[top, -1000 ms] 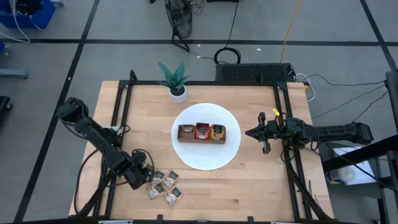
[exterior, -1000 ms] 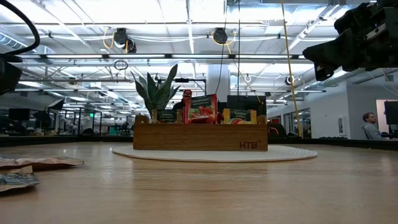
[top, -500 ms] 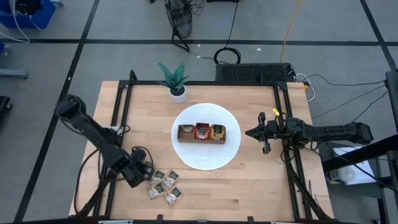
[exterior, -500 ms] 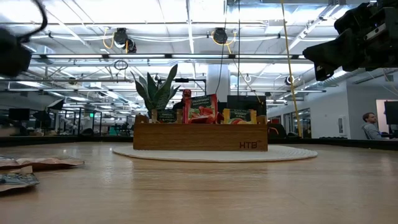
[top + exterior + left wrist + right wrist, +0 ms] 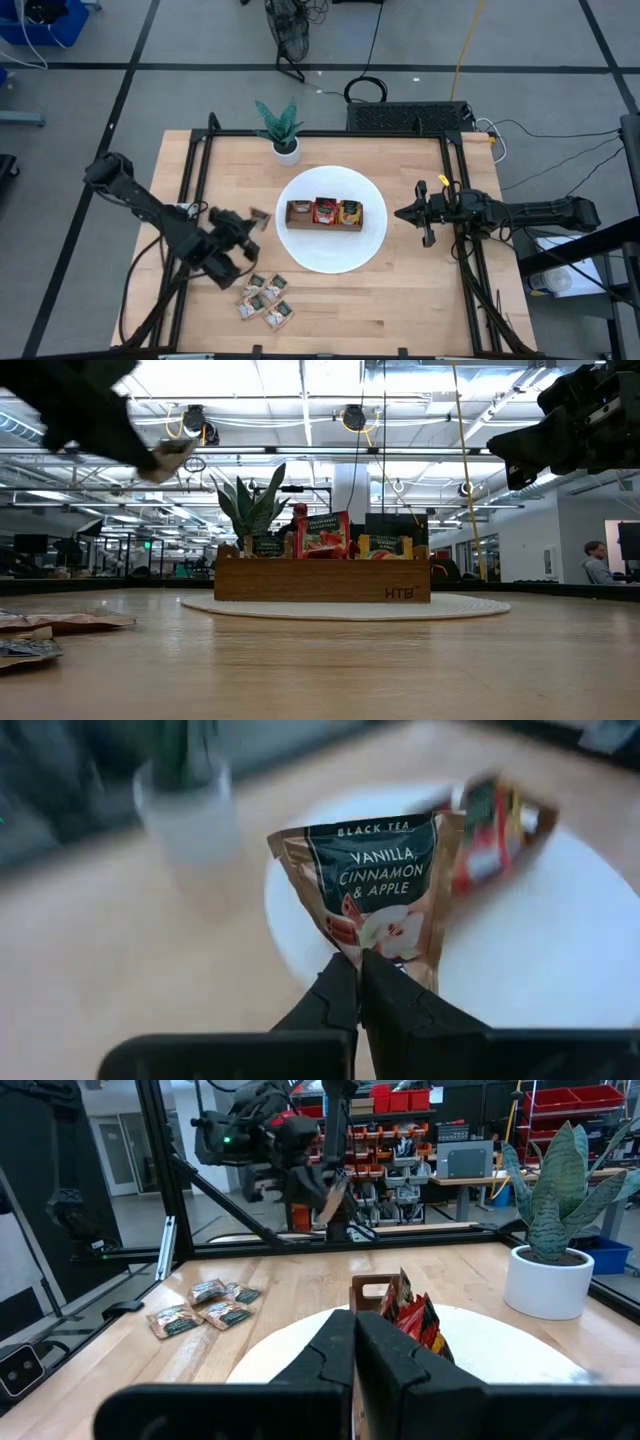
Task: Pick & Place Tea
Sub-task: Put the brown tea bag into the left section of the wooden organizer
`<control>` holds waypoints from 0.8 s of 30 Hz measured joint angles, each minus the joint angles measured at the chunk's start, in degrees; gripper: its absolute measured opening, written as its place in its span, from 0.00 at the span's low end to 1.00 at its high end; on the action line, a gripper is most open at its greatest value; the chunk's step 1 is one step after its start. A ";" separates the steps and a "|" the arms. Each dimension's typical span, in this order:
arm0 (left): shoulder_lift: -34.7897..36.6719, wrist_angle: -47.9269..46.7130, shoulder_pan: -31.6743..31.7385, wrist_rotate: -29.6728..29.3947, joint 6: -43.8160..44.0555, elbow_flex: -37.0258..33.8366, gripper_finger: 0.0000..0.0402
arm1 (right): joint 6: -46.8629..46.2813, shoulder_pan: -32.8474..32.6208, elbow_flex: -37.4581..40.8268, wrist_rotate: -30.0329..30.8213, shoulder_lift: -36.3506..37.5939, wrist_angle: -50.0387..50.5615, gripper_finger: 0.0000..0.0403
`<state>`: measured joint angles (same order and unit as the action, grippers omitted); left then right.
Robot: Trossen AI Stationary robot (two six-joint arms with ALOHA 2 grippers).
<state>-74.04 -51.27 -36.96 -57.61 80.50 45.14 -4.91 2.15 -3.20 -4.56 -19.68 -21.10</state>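
Left gripper [image 5: 358, 982] is pinching a pale beige and dark green tea sachet [image 5: 385, 892] in the air, beside the round white mat [image 5: 372, 237]. Right gripper [image 5: 421, 213] is hovering closed at the table's right side.

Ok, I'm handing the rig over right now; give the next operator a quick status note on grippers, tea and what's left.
Left gripper: shut on a beige tea sachet, held in the air between the loose pile and the white plate.
Right gripper: shut, empty, waiting at the table's right side.
Wooden tray on the plate: sachets stand in its compartments, red in the middle, orange-yellow on the right.
Loose sachets lie near the front left edge.
Left to do: place the held sachet in the tray, then clear the pile.
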 joint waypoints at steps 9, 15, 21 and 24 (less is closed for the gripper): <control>-6.51 30.41 12.54 -8.03 -37.10 -1.53 0.02 | 0.00 0.00 0.00 0.00 0.00 0.00 0.01; -13.42 45.97 17.37 -4.77 -48.87 -1.59 0.01 | 0.00 0.01 0.00 0.00 -0.01 0.00 0.01; -19.58 50.97 20.11 -3.09 -50.23 -1.61 0.02 | 0.00 0.00 0.00 0.00 -0.01 0.00 0.01; -21.67 53.35 20.96 -0.95 -51.10 -1.59 0.01 | 0.02 0.02 0.00 0.00 -0.01 0.00 0.01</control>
<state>-95.71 2.08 -16.00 -58.56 29.40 43.55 -4.89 2.17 -3.20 -4.56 -19.68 -21.10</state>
